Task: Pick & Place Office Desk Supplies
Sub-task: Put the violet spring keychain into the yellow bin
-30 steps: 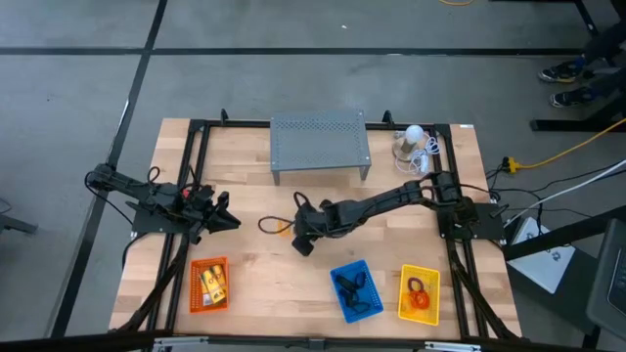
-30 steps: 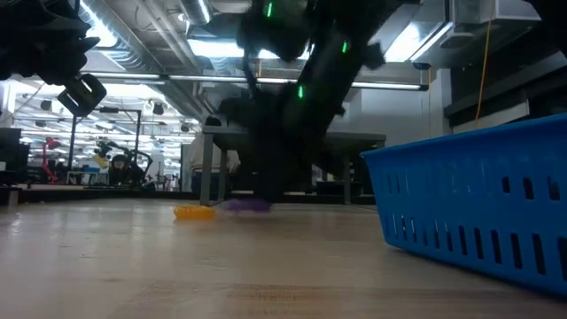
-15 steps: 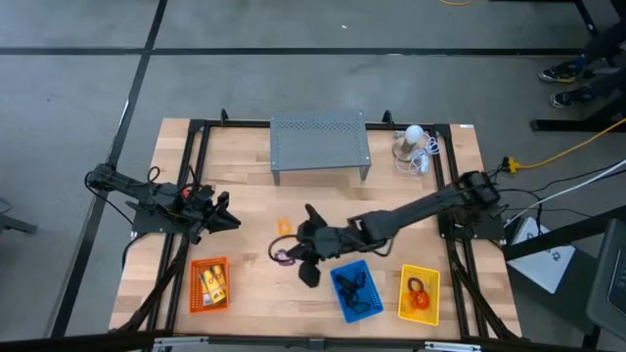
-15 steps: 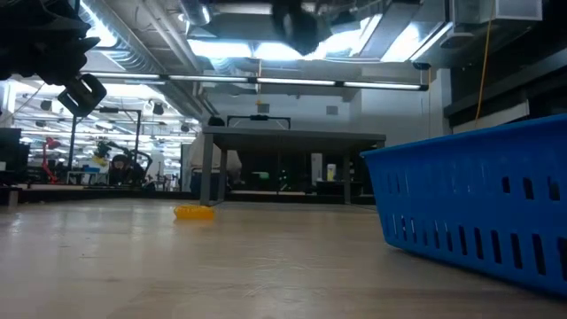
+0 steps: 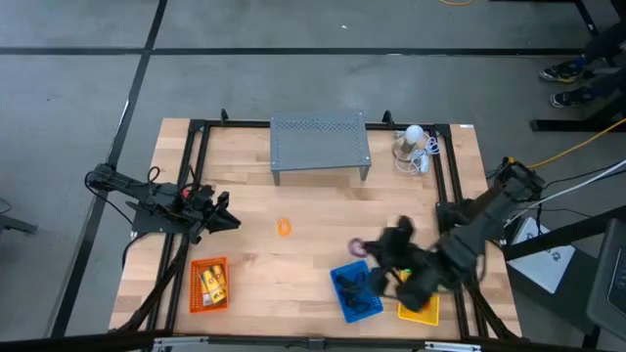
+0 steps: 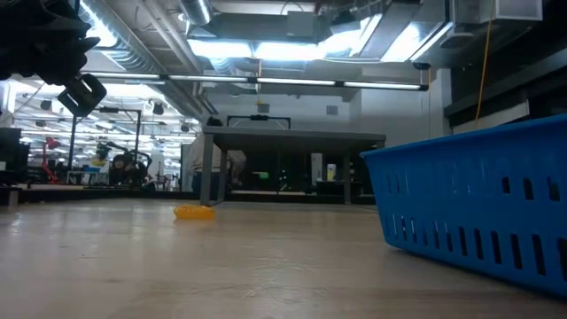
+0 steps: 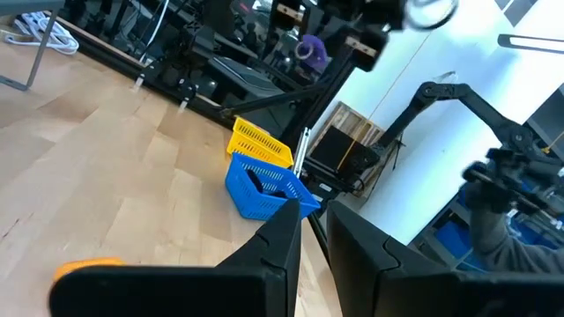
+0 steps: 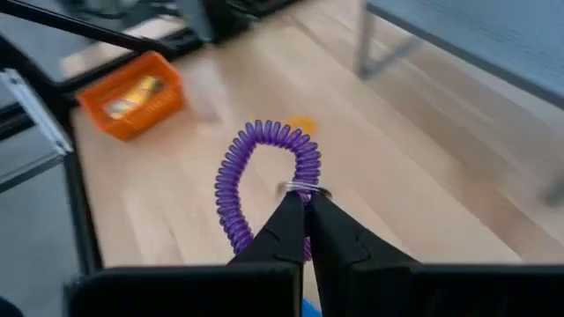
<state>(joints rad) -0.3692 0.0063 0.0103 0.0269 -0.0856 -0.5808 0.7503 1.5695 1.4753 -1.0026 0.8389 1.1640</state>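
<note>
My right gripper [image 8: 304, 201] is shut on a purple coiled loop [image 8: 264, 172] and holds it in the air above the far edge of the blue basket [image 5: 355, 291]; the high view shows the loop [image 5: 357, 247] blurred. An orange loop [image 5: 284, 227] lies flat on the table's middle. The orange basket [image 5: 208, 284] holds yellow-orange packets, and the blue one holds black clips. My right arm partly hides the yellow basket [image 5: 423, 305]. My left gripper [image 5: 231, 219] waits at the table's left side, a narrow gap between its fingers [image 7: 291, 231]. My right gripper pinches the small metal ring [image 8: 304, 187] on the purple loop between its two fingertips. The coil stands out beyond the fingers as an open oval. It is lifted clear of the table, with the orange loop [image 8: 302, 125] on the wood beyond it.
The grey perforated shelf [image 5: 320, 147] stands at the far edge, with the white bulb and cord [image 5: 415, 139] to its right. Black frame rails run along both table sides. Bare wood lies between the shelf and the baskets. In the low view the blue basket [image 6: 469, 213] fills the right.
My right gripper, shut on the purple loop, has lifted it off the table's middle beside the orange loop. It carried it toward the near edge, then right toward the blue basket. The orange loop stayed on the table. My right arm has left the low view.
</note>
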